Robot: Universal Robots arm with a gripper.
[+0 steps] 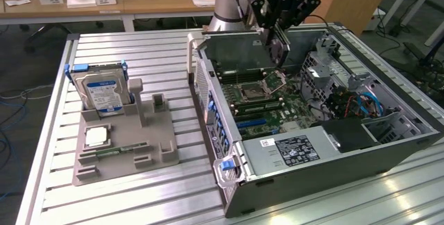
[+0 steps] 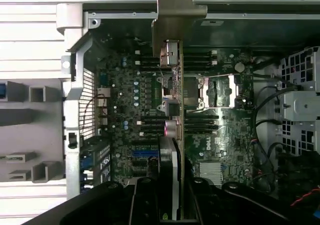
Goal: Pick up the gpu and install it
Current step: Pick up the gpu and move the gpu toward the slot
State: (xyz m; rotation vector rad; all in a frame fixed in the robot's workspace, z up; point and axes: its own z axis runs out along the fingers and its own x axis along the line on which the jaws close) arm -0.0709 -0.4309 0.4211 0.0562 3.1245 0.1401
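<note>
Gripper (image 1: 277,27) is clamping the gpu (image 1: 279,51) upright over the motherboard (image 1: 291,117) mid-case (image 1: 312,157); judged risk: card is hanging apart from the blue slots (image 1: 253,123), so a skewed descent could be jamming its edge or bracket

gpu (image 1: 278,51): one, between the fingers (image 2: 143,202)
hard drive (image 1: 103,92): one
memory stick (image 1: 121,150): one
square chip (image 1: 97,135): one
grey holder (image 1: 156,131): one
computer case (image 1: 312,177): one
</note>
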